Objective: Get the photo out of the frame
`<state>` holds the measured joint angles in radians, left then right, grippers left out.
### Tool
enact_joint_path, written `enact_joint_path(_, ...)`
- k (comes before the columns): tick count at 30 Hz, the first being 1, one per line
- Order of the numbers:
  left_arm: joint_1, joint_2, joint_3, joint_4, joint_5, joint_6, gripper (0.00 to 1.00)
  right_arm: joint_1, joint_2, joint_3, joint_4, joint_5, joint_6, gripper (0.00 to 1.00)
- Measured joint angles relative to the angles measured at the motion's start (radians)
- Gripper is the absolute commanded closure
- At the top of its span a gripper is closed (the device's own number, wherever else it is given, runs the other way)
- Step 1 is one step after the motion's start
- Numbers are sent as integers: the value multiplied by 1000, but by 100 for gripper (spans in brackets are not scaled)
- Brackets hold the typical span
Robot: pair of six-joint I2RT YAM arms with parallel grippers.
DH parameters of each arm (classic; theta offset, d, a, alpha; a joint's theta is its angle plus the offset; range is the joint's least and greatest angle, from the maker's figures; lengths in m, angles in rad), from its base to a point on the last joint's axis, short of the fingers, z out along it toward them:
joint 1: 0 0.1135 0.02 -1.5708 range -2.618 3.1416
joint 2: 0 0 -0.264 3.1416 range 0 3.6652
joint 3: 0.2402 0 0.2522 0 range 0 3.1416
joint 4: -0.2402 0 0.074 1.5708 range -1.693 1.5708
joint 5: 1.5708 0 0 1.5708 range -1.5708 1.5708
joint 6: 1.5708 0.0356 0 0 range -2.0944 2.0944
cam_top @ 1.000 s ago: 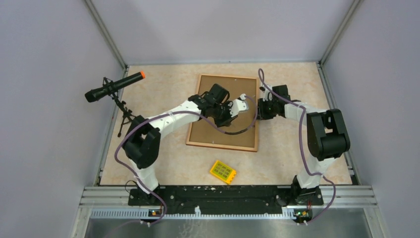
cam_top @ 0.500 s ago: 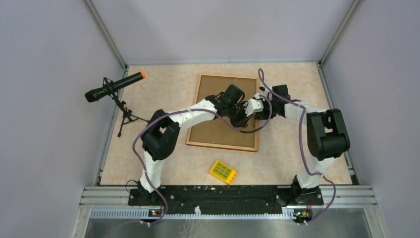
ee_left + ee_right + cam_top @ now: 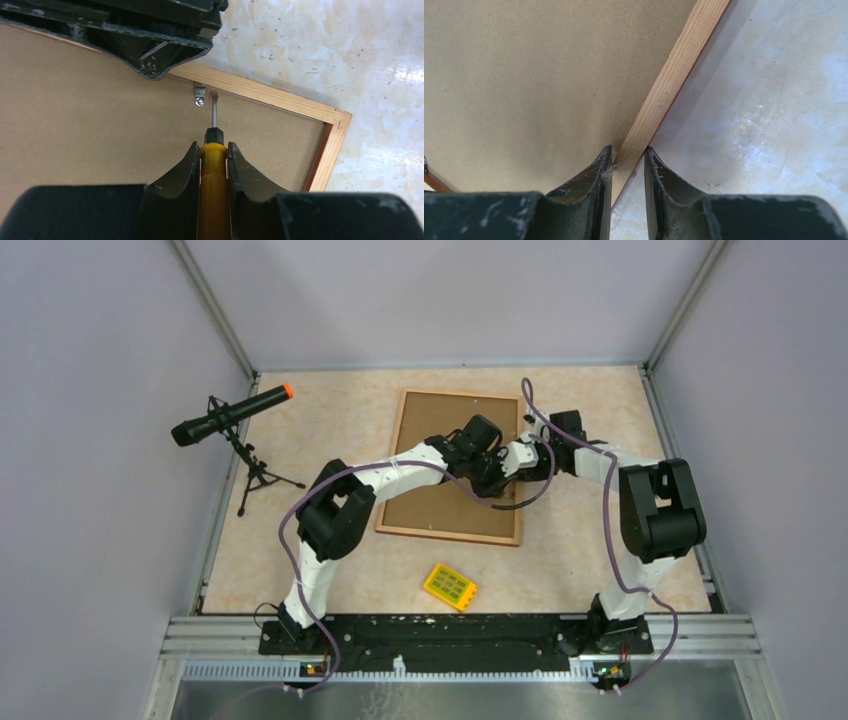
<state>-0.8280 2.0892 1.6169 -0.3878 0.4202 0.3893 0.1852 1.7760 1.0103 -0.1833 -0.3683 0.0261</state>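
The frame [image 3: 430,418] lies face down on the table, its brown fibreboard back [image 3: 75,115] up and ringed by a light wood rim [image 3: 280,97]. The photo is hidden beneath the back. My left gripper [image 3: 214,147] is shut on a yellow-handled screwdriver [image 3: 214,170], whose blade tip lies beside a small metal clip [image 3: 200,95] at the right rim. My right gripper [image 3: 628,152] straddles that rim [image 3: 674,75], shut on it, one finger on the back side and one on the table side. In the top view the two grippers [image 3: 512,457] [image 3: 538,458] sit close together.
A small yellow block [image 3: 449,586] lies on the table in front of the frame. A black tube on a tripod [image 3: 228,415] stands at the left. Grey walls enclose the table on three sides.
My left arm has swung right across the frame's back, carrying the screwdriver to the right rim next to my right gripper. The right arm has stayed put.
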Motion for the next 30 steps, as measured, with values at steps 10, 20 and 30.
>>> enact_joint_path(10, -1, 0, 5, 30, -142, -32, 100, 0, 0, 0, 0, 0, 0, 100)
enact_joint_path(20, 0, 11, 23, 33, -178, -46, 100, 0, 0, 0, 0, 0, 0, 100)
enact_joint_path(30, -3, 11, 23, 12, -123, -2, 100, -5, 0, 0, 0, 0, 0, 100)
